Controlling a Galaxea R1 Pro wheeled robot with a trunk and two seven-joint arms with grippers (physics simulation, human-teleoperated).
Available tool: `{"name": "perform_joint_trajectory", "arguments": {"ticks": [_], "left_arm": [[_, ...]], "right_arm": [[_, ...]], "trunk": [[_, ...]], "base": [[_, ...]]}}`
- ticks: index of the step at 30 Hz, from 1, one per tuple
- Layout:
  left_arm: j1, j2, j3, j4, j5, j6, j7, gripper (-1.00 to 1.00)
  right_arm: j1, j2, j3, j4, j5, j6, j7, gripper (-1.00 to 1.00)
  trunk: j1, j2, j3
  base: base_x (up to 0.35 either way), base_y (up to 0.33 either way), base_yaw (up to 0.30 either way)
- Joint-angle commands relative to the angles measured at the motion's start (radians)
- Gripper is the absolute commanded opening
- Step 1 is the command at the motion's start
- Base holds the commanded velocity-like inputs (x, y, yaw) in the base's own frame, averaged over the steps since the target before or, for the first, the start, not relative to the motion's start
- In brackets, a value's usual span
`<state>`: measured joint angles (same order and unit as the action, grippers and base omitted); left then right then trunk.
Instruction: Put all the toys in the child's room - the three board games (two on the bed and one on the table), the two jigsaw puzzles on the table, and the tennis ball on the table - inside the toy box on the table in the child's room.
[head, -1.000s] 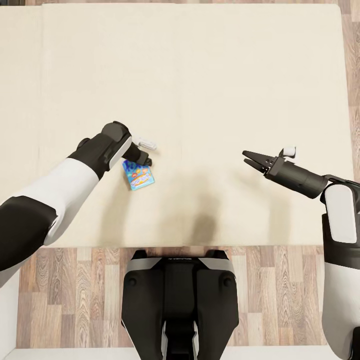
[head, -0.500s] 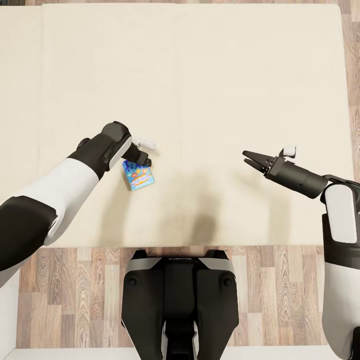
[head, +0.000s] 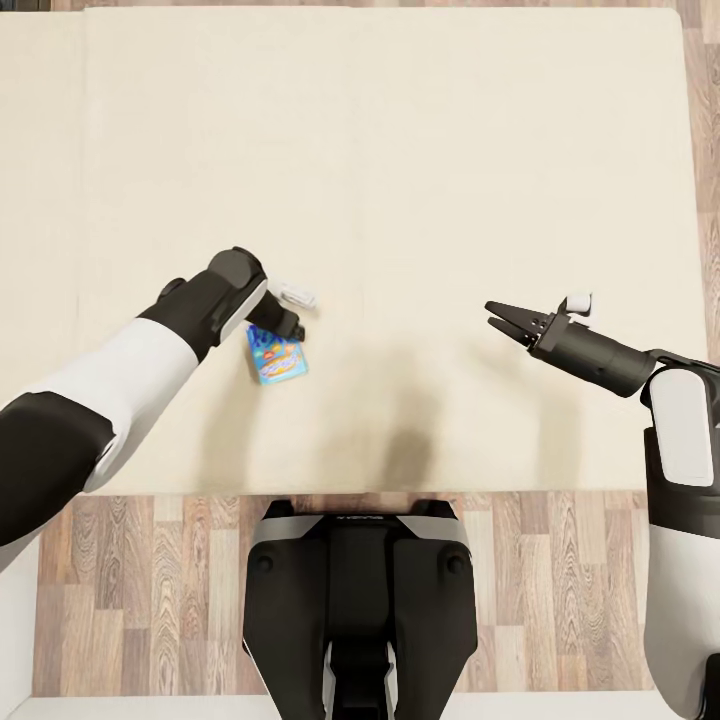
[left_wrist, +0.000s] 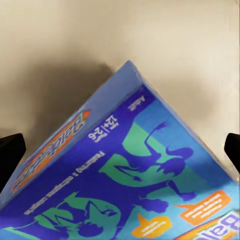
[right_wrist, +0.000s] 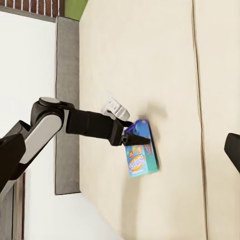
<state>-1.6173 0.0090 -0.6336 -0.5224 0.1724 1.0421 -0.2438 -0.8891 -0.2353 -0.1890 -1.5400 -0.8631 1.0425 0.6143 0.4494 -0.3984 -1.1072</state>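
Vs. the earlier head frames, we see the left arm shifted slightly: its wrist sits a bit lower and nearer the blue, cartoon-printed flat board game box (head: 276, 355), and the box now looks narrower and more tilted, so it has moved with the arm. The right arm and camera position are unchanged.

Left gripper (right_wrist: 131, 136): in the right wrist view its dark fingers meet the upper end of the box, which hangs tilted below them just above the mattress, w/ a shadow beneath. In the left wrist view the box (left_wrist: 135, 185) sits between the two dark finger tips at the frame edges, one corner pointing away. We read this as the pincer pinching the box.

Right gripper (head: 495, 316): held over the mattress, well apart from the box, fingers slightly spread, nothing between them.

Surface: large plain beige bed mattress (head: 400, 150), w/ a seam line and a grey frame edge (right_wrist: 67, 65). Room: wood-plank floor (head: 150, 600) between robot base and bed; white wall (right_wrist: 25, 60) beside the frame.
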Motion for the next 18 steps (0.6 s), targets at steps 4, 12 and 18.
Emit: {"name": "perform_joint_trajectory", "arguments": {"ticks": [4,12,18], "left_arm": [[-0.001,0.003,-0.009,-0.001,0.006,0.004,-0.020,1.00],[-0.001,0.019,-0.008,-0.007,0.005,0.003,-0.026,1.00],[-0.001,0.038,-0.002,-0.015,0.005,-0.003,-0.026,1.00]], "right_arm": [[-0.001,0.000,-0.001,0.000,0.006,0.005,0.007,1.00],[-0.001,0.001,-0.001,0.000,0.006,0.005,0.007,1.00],[-0.001,0.001,-0.001,0.000,0.006,0.004,0.007,1.00]], "trunk": [[0.001,-0.002,-0.001],[0.001,-0.002,-0.001],[0.001,-0.002,0.001]], "base": [[0.000,0.000,0.000],[0.000,0.000,0.000],[0.000,0.000,0.000]]}}
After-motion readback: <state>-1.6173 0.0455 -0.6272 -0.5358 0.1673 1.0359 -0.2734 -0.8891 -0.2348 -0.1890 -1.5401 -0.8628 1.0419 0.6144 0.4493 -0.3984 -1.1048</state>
